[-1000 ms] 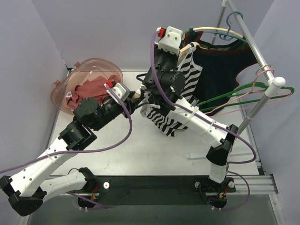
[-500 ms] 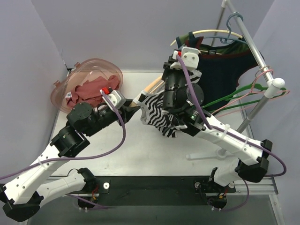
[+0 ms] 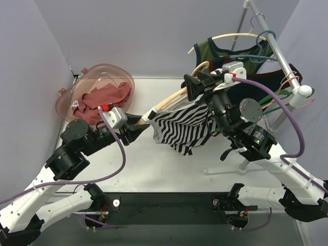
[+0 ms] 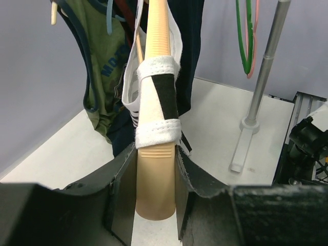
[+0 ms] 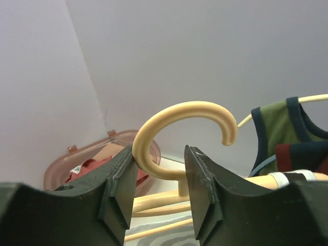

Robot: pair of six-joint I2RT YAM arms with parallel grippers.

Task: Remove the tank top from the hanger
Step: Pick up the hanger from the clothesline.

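Observation:
A black-and-white striped tank top (image 3: pixel 180 128) hangs on a tan hanger (image 3: pixel 169 101) held above the table. My left gripper (image 3: pixel 139 122) is shut on the hanger's left arm end; in the left wrist view (image 4: pixel 155 164) the tan end (image 4: pixel 155 189) sits between the jaws, with the top's white strap (image 4: pixel 156 97) wrapped just above. My right gripper (image 3: pixel 193 84) is shut on the hanger's hook; in the right wrist view (image 5: pixel 160 154) the curved hook (image 5: pixel 179 115) rises between the jaws. The hanger is off the rail.
A pink basin (image 3: pixel 114 73) with red cloth stands at the back left. The clothes rack (image 3: pixel 279 51) at the right carries a green top (image 3: pixel 210 48), a dark garment (image 3: pixel 266 77) and empty green and pink hangers (image 3: pixel 277 98). Its pole (image 4: pixel 264 66) and foot (image 3: pixel 241 166) stand on the table.
The right gripper moved right and toward the front. The left gripper moved down and left with the hanger end. The tank top now hangs lower between them.

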